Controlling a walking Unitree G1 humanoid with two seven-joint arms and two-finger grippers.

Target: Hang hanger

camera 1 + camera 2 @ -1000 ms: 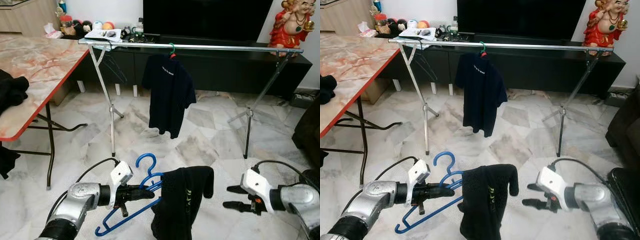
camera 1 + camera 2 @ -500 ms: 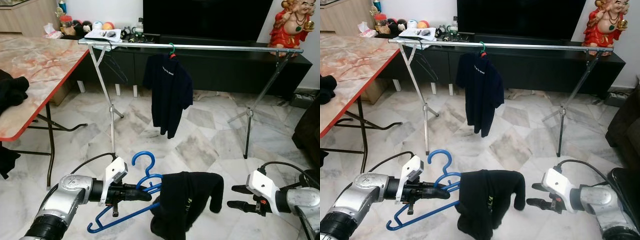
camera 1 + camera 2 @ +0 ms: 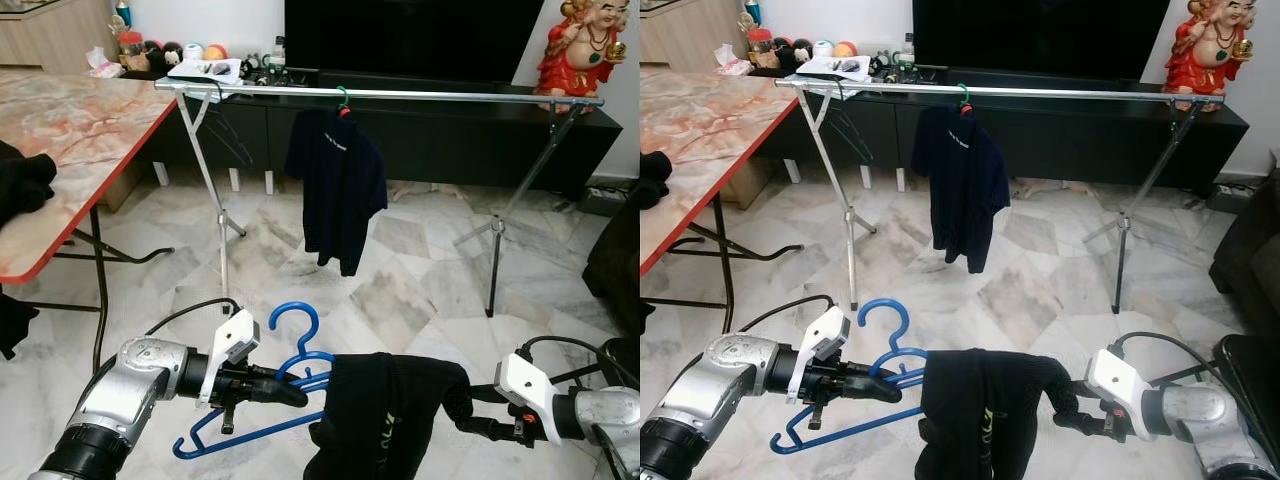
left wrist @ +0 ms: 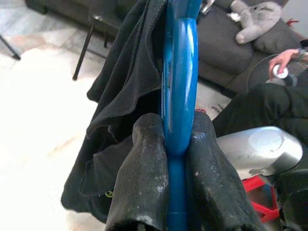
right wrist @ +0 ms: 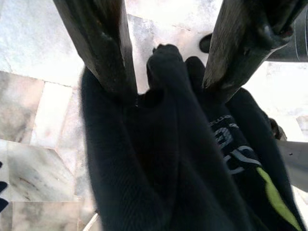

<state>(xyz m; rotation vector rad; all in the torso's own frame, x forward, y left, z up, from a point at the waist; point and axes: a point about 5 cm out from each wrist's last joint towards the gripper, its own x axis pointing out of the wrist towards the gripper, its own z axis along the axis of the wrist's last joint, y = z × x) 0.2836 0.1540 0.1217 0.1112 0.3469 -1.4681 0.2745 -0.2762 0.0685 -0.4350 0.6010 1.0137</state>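
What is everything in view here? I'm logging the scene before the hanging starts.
Hanger: one, blue, held low in front.
Garment: one, black, draped on the hanger.
Rail: one, silver, across the room.
Shirt: one, dark, hanging from the rail.
Table: one, marbled with red edge, left.
Statue: one, red, far right.
Left gripper: shut on the hanger.
Right gripper: open, fingers astride the garment.

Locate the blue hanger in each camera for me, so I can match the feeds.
Left eye: blue hanger bottom centre, gripped by the left hand.
Right eye: bottom left of centre.
Left wrist: centre, clamped between the fingers.
Right wrist: I can't make it out.
Shared landmark: the black garment draped on it.
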